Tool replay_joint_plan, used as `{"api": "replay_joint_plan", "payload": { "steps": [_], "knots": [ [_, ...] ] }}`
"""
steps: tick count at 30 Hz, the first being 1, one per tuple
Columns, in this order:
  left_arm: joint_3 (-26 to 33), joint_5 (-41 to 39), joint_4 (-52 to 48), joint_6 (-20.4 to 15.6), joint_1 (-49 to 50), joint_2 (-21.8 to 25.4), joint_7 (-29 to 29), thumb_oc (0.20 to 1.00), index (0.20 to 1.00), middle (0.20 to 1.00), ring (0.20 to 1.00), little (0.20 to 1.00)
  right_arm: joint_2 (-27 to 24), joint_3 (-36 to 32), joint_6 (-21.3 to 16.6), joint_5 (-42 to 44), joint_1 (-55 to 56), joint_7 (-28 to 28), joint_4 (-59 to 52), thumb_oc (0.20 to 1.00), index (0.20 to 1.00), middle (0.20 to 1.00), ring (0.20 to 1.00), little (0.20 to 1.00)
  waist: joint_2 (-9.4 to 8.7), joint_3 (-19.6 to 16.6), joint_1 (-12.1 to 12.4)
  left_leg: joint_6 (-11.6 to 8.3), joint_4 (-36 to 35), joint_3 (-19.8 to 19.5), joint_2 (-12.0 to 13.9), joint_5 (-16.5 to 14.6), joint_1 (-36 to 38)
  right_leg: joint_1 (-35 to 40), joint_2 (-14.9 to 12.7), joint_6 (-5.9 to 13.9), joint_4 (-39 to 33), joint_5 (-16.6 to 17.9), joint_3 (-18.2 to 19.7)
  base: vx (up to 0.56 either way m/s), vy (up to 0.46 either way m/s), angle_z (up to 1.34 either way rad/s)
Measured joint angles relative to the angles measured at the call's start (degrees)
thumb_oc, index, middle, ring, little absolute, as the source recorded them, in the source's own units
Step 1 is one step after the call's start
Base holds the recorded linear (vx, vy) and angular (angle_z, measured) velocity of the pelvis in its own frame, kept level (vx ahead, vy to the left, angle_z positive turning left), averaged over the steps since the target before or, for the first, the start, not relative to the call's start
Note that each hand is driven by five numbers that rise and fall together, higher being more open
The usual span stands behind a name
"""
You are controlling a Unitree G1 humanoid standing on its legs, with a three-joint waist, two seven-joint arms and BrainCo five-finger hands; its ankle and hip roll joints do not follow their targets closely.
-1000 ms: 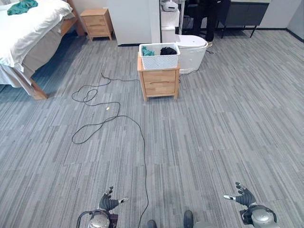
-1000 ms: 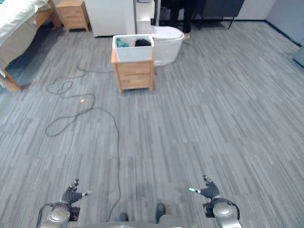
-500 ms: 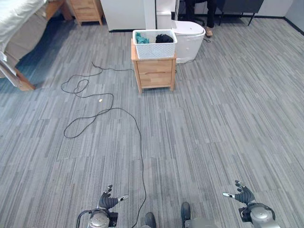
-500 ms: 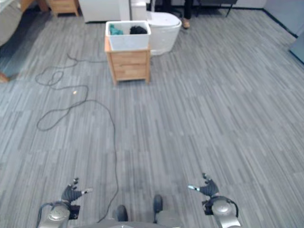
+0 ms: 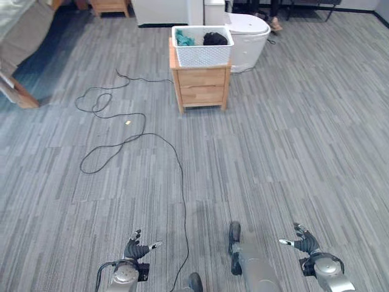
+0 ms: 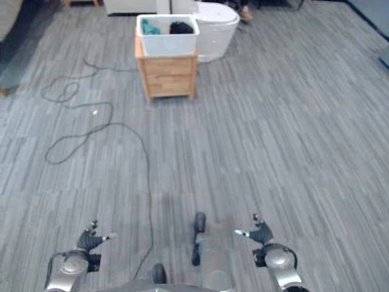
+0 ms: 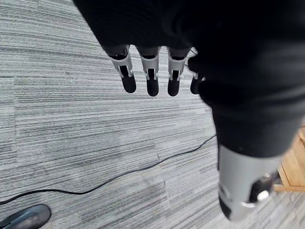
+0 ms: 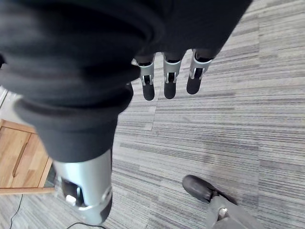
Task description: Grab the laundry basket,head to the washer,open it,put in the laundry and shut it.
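a grey striped carpet floor (image 5: 292, 140) runs across the whole room. on it, far ahead, stands a small wooden nightstand (image 5: 201, 88) with two drawers, and on its top sits a white laundry basket (image 5: 202, 45) holding a teal garment (image 5: 184, 41) and a dark garment (image 5: 215, 39). just behind and to the right of the nightstand a rounded white washer (image 5: 249, 41) stands on the floor, close beside it. at the far left a corner of a bed (image 5: 21, 67) on a wooden leg rests on the carpet. a tiny pale scrap (image 5: 127, 122) lies on the floor to the left of the nightstand, well apart from it.
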Motion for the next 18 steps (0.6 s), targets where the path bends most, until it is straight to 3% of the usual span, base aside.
{"api": "replay_joint_plan", "payload": {
  "steps": [2,3,4,5,6,8,9,10,12,13,14,15,16,17,18],
  "knots": [
    [-0.6,0.0,-0.1,0.0,0.0,-1.0,-0.1,1.0,1.0,1.0,1.0,1.0,-0.3,-0.4,0.1,0.0,0.6,0.0,0.0,1.0,1.0,1.0,1.0,1.0,0.94,0.0,-0.9,-0.51,0.0,-2.2,1.5,-0.9,1.5,1.6,0.5,-0.27,1.9,5.2,-0.3,0.25,-0.144,0.73],
    [-0.7,0.1,-0.1,0.0,0.1,-2.0,-0.2,1.0,1.0,1.0,1.0,1.0,-0.7,-0.6,0.1,0.0,0.1,0.0,0.0,1.0,1.0,1.0,1.0,1.0,3.29,0.4,-1.4,-0.88,0.5,-3.7,3.6,-1.3,2.3,2.3,1.9,-0.39,3.9,5.5,-0.5,0.31,-0.216,0.83],
    [-1.1,0.1,-0.2,0.0,-0.1,-2.5,-0.2,1.0,1.0,1.0,1.0,1.0,-0.7,-0.6,0.2,0.0,0.1,0.0,0.0,1.0,1.0,1.0,1.0,1.0,3.84,0.4,-1.6,-1.62,2.9,-4.6,4.2,-0.9,2.6,3.1,2.8,-0.76,5.2,5.5,0.5,0.29,-0.219,0.88],
    [-1.2,0.1,-0.1,-0.1,0.3,-3.0,-0.2,1.0,1.0,1.0,1.0,1.0,-0.8,-0.8,0.2,0.0,0.1,0.1,0.1,1.0,1.0,1.0,1.0,1.0,3.88,0.4,-1.7,-4.46,8.1,-4.5,5.5,0.9,2.4,6.7,3.4,-2.42,4.9,5.7,0.4,0.31,-0.244,0.63],
    [-1.2,0.1,-0.1,-0.1,0.7,-3.3,-0.2,1.0,1.0,1.0,1.0,1.0,-0.9,-1.0,0.1,0.0,0.1,0.1,0.0,1.0,1.0,1.0,1.0,1.0,4.01,0.2,-1.7,-5.56,10.4,-4.5,6.1,1.7,2.8,8.6,4.0,-2.94,4.5,5.4,0.0,0.34,-0.269,0.42],
    [-1.2,0.1,0.0,0.0,2.3,-3.6,-0.4,1.0,1.0,1.0,1.0,1.0,-1.2,-1.3,-0.3,0.0,-0.2,0.0,-0.1,1.0,1.0,1.0,1.0,1.0,4.21,-0.4,-1.4,-7.4,22.2,-4.2,8.0,2.8,0.3,13.8,6.0,-6.83,2.3,3.6,-0.4,0.24,-0.208,0.06],
    [-1.1,0.0,0.5,0.0,2.2,-3.7,-0.5,1.0,1.0,1.0,1.0,1.0,-1.2,-0.9,-0.2,0.1,-0.6,0.0,0.0,1.0,1.0,1.0,1.0,1.0,3.06,-0.6,-0.9,-8.74,31.8,-4.3,8.2,4.9,-5.1,15.2,6.2,-10.78,0.9,4.4,0.6,0.1,-0.087,-0.29],
    [-1.4,0.0,1.1,0.0,2.2,-4.0,-0.5,1.0,1.0,1.0,1.0,1.0,-1.5,-0.4,-0.2,0.1,-1.2,-0.1,0.0,1.0,1.0,1.0,1.0,1.0,2.51,-1.0,-0.3,-8.76,36.2,-4.2,8.0,2.6,-8.6,15.5,6.3,-11.84,-0.2,5.6,1.4,0.13,-0.069,-0.57],
    [-1.9,0.0,1.1,0.1,1.8,-4.2,-1.2,1.0,1.0,1.0,1.0,1.0,-1.7,-0.6,-0.3,0.1,-2.2,-0.2,-0.1,1.0,1.0,1.0,1.0,1.0,1.89,-0.9,0.1,-8.44,35.0,-3.9,6.9,-0.9,-14.3,16.2,6.4,-12.5,-1.4,5.1,2.7,0.26,-0.084,-0.43],
    [-2.2,0.0,0.8,0.0,0.5,-4.0,-1.3,1.0,1.0,1.0,1.0,1.0,-1.8,-0.4,0.3,0.1,-2.1,-0.2,-0.1,1.0,1.0,1.0,1.0,1.0,0.62,-0.4,0.8,-6.71,29.8,-2.9,5.3,-1.7,-16.9,18.4,6.3,-13.05,-3.6,4.7,4.4,0.24,-0.049,-0.18],
    [-2.1,0.0,0.7,-0.1,0.2,-3.8,-1.3,1.0,1.0,1.0,1.0,1.0,-1.7,-0.2,0.3,0.1,-2.1,-0.2,-0.1,1.0,1.0,1.0,1.0,1.0,-0.41,0.0,1.0,-6.23,25.5,-2.8,4.0,-1.6,-17.6,20.1,6.2,-12.98,-4.9,4.7,5.2,0.25,-0.025,-0.31],
    [-2.1,0.0,0.8,-0.1,0.1,-3.5,-1.3,1.0,1.0,1.0,1.0,1.0,-1.6,-0.1,0.3,0.1,-1.8,-0.2,0.0,1.0,1.0,1.0,1.0,1.0,-1.23,0.3,1.1,-5.86,21.0,-3.0,3.0,-0.7,-17.9,21.7,6.2,-12.64,-6.1,5.1,5.3,0.29,0.003,-0.6],
    [-2.1,0.0,0.8,0.0,0.4,-3.3,-1.2,1.0,1.0,1.0,1.0,1.0,-1.6,0.1,0.1,0.1,-2.3,-0.3,0.1,1.0,1.0,1.0,1.0,1.0,-1.06,0.2,1.7,-5.41,15.8,-3.2,3.3,2.0,-20.1,23.2,7.3,-11.94,-6.1,4.6,5.4,0.29,0.003,-0.69],
    [-2.1,0.0,1.1,0.0,0.5,-3.1,-1.2,1.0,1.0,1.0,1.0,1.0,-1.6,0.7,-0.2,0.1,-2.4,-0.5,0.5,1.0,1.0,1.0,1.0,1.0,-1.15,0.1,2.0,-5.89,12.2,-3.6,3.5,4.7,-21.8,24.1,8.0,-10.46,-6.1,3.3,5.8,0.32,0.002,-0.76],
    [-2.0,0.0,1.4,0.0,0.3,-2.9,-1.2,1.0,1.0,1.0,1.0,1.0,-1.6,1.4,-0.2,0.1,-2.8,-0.9,1.6,1.0,1.0,1.0,1.0,1.0,-1.08,-0.1,2.2,-6.37,8.2,-4.8,3.5,7.8,-22.8,24.7,8.7,-10.19,-6.1,2.2,6.4,0.26,0.012,-0.64]
  ]
}}
